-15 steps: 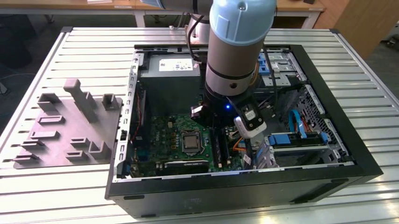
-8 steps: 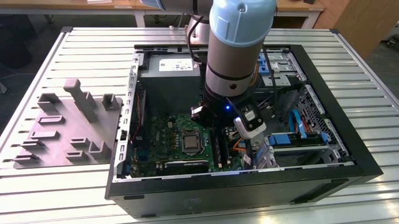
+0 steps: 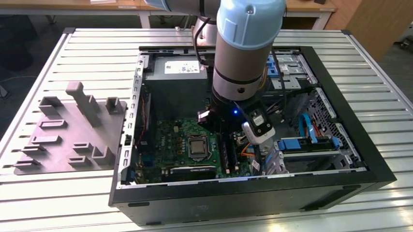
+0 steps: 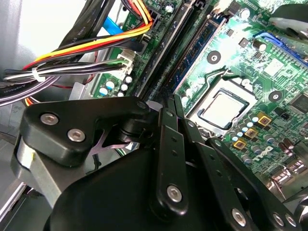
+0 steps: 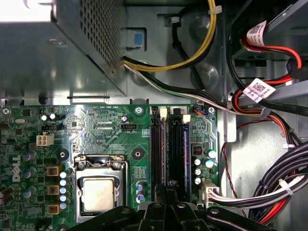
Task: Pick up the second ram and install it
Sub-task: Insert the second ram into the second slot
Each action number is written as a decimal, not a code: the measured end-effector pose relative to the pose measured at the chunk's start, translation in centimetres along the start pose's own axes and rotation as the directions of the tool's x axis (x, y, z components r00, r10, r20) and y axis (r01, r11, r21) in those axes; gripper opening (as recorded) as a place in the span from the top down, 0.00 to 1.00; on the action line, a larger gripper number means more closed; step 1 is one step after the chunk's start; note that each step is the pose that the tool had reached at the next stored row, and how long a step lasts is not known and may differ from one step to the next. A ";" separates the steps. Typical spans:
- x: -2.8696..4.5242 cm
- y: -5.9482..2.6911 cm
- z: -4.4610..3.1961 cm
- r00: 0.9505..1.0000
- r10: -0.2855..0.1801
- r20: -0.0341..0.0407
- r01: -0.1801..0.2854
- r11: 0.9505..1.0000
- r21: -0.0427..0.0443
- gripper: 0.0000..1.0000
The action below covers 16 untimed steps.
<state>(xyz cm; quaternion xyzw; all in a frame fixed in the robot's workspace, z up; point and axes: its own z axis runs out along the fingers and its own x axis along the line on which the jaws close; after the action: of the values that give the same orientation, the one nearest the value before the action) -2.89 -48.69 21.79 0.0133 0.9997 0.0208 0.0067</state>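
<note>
The arm (image 3: 248,48) stands nearly upright in the exterior view, its pale blue and grey wrist section pointing straight down, with a small blue light lit at its lower end. In both wrist views the claw (image 4: 168,144) appears as black linkage bars with silver screws, and its two fingers (image 5: 166,199) lie drawn together, pointing downward.

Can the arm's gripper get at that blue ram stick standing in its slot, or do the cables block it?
Probably yes. In the first wrist view the gripper hangs just over the slots holding the ram stick, and the cables lie off to one side, so nothing seems to cross its way.
</note>
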 end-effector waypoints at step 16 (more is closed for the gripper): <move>0.00 -0.01 0.20 1.000 0.000 0.000 0.000 1.000 0.000 0.89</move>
<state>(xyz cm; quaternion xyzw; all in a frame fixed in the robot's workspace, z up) -2.89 -48.69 21.58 0.0133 0.9997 0.0208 0.0067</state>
